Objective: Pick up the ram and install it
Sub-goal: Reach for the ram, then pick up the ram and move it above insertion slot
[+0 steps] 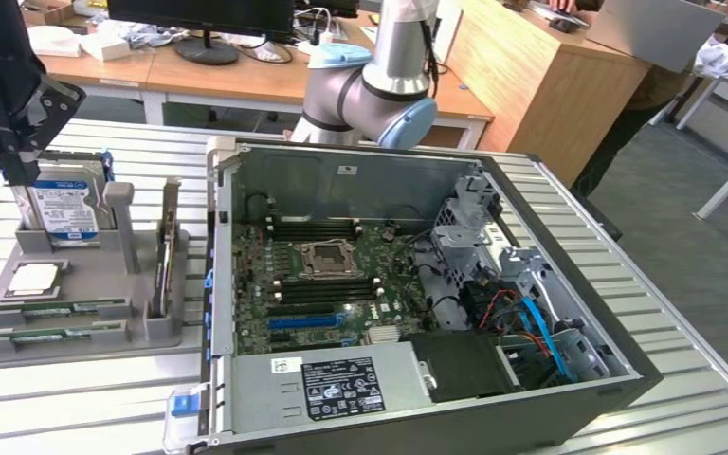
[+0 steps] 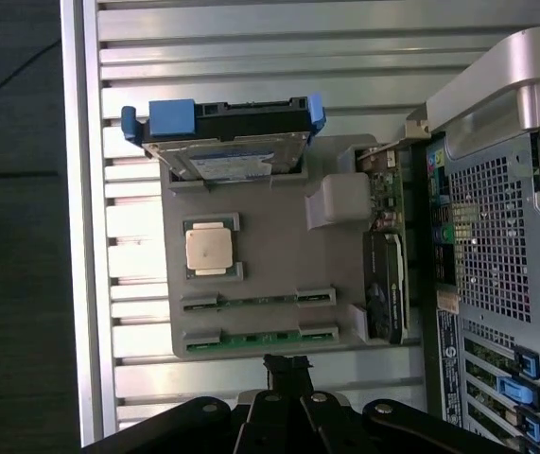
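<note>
Two green ram sticks (image 2: 255,301) (image 2: 255,338) lie side by side in grooves of the grey holder (image 2: 279,255); in the exterior view they are at the holder's near end (image 1: 54,308) (image 1: 45,334). My dark gripper (image 1: 16,178) hangs above the holder at the exterior view's left, by the hard drive. Its fingers are shut and hold nothing. In the wrist view the joined fingertips of my gripper (image 2: 287,367) sit just short of the nearer ram stick. The open computer case (image 1: 567,284) shows the motherboard (image 1: 319,284) with its black slots.
The holder also carries an upright hard drive (image 1: 63,204) with blue brackets, a square silver CPU (image 1: 33,277) and a card standing on edge (image 1: 166,251). Everything rests on a slatted metal table (image 1: 667,417). The arm's base (image 1: 371,90) stands behind the case.
</note>
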You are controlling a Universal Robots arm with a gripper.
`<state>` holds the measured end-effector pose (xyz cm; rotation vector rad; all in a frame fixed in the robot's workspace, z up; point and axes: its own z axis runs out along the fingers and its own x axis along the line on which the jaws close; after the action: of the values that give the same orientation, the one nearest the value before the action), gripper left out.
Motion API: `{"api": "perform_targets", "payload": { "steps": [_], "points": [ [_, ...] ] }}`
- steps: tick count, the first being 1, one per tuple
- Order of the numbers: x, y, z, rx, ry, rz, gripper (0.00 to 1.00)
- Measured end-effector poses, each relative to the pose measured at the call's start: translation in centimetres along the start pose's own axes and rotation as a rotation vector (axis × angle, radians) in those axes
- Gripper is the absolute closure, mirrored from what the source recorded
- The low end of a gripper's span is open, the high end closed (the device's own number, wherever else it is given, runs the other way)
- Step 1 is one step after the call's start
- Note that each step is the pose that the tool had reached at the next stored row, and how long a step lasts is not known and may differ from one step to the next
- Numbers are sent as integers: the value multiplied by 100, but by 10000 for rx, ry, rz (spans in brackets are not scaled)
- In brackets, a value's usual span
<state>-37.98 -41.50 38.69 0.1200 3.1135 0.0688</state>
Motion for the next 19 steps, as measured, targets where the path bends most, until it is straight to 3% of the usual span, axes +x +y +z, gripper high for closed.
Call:
{"api": "perform_targets", "payload": {
  "steps": [13,19],
  "points": [
    [0,-1,0,-1,1,-29,90],
    [0,-1,0,-12,22,-496,90]
  ]
}}
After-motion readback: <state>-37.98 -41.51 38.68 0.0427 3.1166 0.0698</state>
